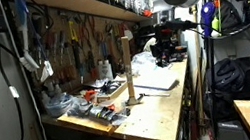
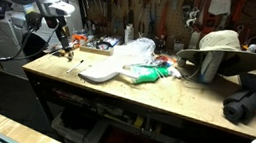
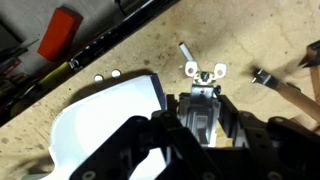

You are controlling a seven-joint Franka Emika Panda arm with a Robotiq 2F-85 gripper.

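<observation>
In the wrist view my gripper (image 3: 203, 118) fills the lower half, well above the wooden bench top (image 3: 250, 40). Its two dark fingers are closed around a silvery metal bracket (image 3: 203, 100). The bracket's far end joins a small winged metal fitting (image 3: 205, 70). A white curved sheet (image 3: 100, 115) lies just left of the fingers. In both exterior views the gripper (image 1: 165, 49) (image 2: 65, 40) hangs over the bench end, beside the white sheet (image 1: 156, 76) (image 2: 98, 72).
A red box (image 3: 60, 30) and a long-handled tool (image 3: 285, 90) lie near the gripper. An upright wooden post (image 1: 126, 70) stands mid-bench. A plastic bag (image 2: 136, 50), a green item (image 2: 148, 75), a hat (image 2: 217, 49) and a black bundle (image 2: 250, 104) crowd the bench. A tool wall stands behind.
</observation>
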